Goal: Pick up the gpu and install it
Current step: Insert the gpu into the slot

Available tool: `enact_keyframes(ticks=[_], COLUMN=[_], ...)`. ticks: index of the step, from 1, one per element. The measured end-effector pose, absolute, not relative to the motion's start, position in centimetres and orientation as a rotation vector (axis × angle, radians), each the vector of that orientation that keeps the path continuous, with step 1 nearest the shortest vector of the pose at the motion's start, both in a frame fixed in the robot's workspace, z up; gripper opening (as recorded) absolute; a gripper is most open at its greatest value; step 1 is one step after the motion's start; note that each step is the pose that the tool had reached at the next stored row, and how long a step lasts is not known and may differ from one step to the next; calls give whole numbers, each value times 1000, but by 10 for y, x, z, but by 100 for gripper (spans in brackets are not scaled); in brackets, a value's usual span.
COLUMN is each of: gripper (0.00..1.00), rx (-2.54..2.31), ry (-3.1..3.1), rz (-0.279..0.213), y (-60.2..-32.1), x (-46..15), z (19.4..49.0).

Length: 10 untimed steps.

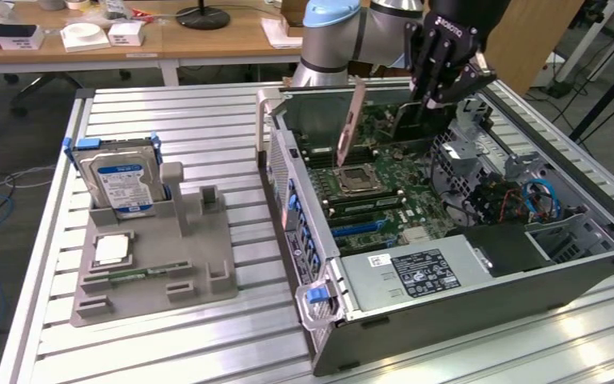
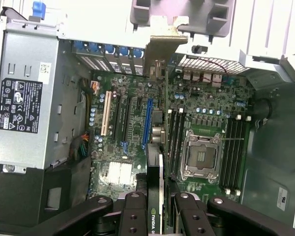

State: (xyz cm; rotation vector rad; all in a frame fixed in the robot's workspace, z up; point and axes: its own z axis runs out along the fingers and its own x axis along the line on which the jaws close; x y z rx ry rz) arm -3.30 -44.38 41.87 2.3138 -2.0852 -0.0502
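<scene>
End effector fingers are clamped on the gpu, which you see held on edge over the open computer case, toward the case's far side at about one o'clock from the processor socket in the exterior view. From the wrist camera, you look down the card: its dark top edge with green NVIDIA lettering sits between the two black fingers, and its metal bracket points toward the slotted rear wall of the case. The card hangs over the motherboard between the blue expansion slot and the memory slots beside the socket; you cannot tell whether its lower edge touches a slot. Out from there, the empty processor socket lies at about three o'clock from the card in the wrist view, and the power supply with its black label sits at the near end of the case, at about six o'clock from the socket in the exterior view. Well apart from the case, at about nine o'clock on the slatted metal bench, you have a grey fixture tray holding a silver hard drive upright at its far end, with a small square chip and a narrow green memory stick lying flat nearer you.
</scene>
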Motion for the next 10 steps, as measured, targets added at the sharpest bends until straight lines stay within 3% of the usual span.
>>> enact_keyframes(ticks=[10], gripper=[26], rx=[2314], ry=[-2085], rz=[-50], y=[-444], x=[-33], z=[414])
